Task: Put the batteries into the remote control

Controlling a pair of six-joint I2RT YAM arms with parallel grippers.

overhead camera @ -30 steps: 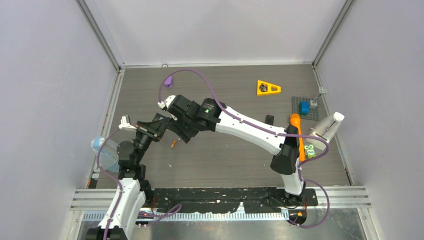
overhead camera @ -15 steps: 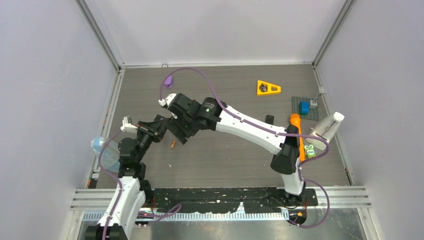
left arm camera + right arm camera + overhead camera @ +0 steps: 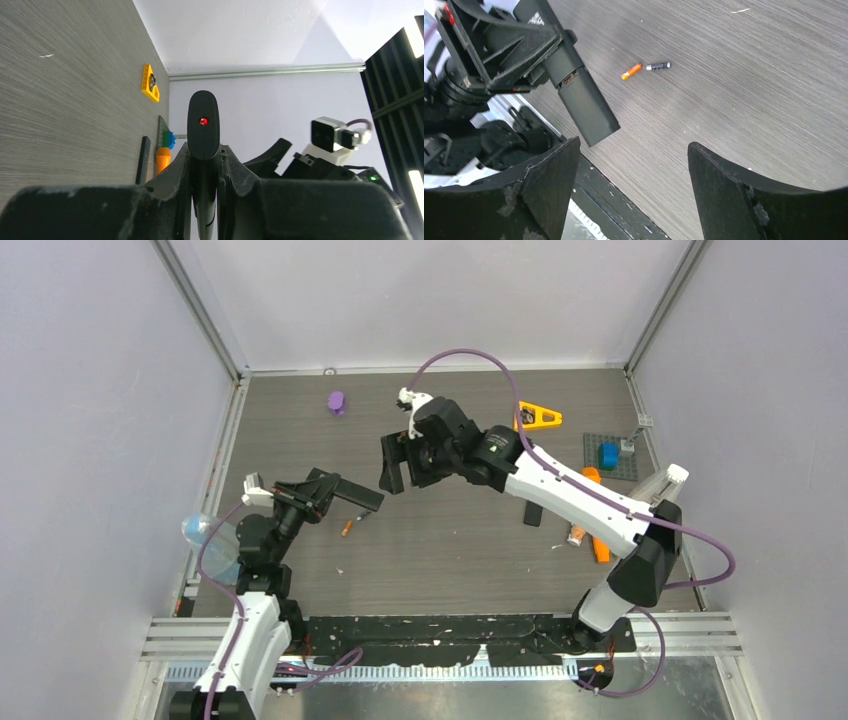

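Top external view: the left end effector (image 3: 318, 492) is clamped on the black remote control (image 3: 358, 498), which projects from its fingers toward the middle of the table (image 3: 450, 550). Right wrist view: the right end effector (image 3: 634, 147) hangs above the table with its jaws wide apart, gripping nothing. Two batteries lie loose on the table near the remote control: an orange battery (image 3: 631, 71) and a dark grey battery (image 3: 658, 65). They lie nearly end to end, close together but not touching.
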